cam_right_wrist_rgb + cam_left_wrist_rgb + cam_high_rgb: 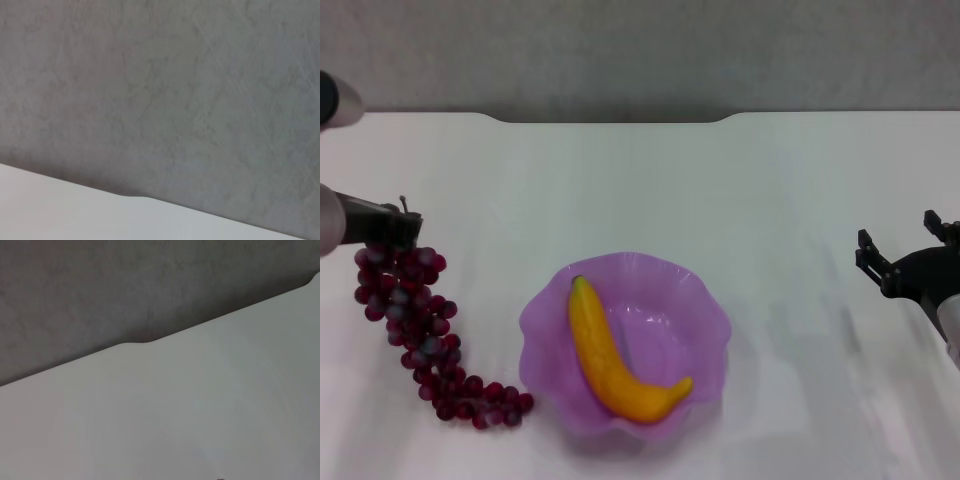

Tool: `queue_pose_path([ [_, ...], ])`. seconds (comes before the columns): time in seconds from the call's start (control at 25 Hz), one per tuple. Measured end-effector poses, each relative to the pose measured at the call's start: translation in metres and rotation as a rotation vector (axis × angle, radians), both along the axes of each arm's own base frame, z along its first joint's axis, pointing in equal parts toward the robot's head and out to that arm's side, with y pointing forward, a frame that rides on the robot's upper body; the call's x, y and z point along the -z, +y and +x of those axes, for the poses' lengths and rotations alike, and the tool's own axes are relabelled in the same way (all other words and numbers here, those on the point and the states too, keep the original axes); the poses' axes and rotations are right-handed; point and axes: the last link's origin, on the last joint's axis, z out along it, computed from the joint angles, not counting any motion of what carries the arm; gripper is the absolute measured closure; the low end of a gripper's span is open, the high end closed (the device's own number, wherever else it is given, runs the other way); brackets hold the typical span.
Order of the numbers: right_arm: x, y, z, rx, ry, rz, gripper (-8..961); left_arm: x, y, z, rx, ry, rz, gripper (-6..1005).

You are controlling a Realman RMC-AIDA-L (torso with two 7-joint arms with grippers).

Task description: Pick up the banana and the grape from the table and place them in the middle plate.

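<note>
The banana [610,355] lies inside the purple middle plate [705,320], at the front centre of the white table [640,180]. The grape bunch [420,335] hangs over the table left of the plate and trails toward its front rim. My left gripper [408,230] is at the bunch's far top end, with its fingers closed on the top grapes beside the thin stem. My right gripper [900,240] is open and empty, well above the table far right of the plate. The wrist views show only table and wall.
The table's notched far edge [610,120] runs along a grey wall; it also shows in the left wrist view [135,344] and the right wrist view [135,196]. Bare tabletop lies between the plate and the right gripper.
</note>
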Motion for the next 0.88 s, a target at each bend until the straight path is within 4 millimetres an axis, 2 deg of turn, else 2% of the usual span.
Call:
queue_pose_path([
  [0.28, 0.000, 0.001, -0.001, -0.001, 0.000, -0.001, 73, -0.015, 0.000, 0.016, -0.002, 0.030, -0.046, 756],
  [0.56, 0.001, 0.002, -0.001, -0.001, -0.001, -0.005, 73, -0.033, -0.009, 0.050, 0.057, 0.060, -0.116, 757],
  [0.88, 0.001, 0.002, -0.001, 0.000, -0.001, -0.006, 73, -0.063, -0.013, 0.082, 0.132, 0.097, -0.104, 757],
])
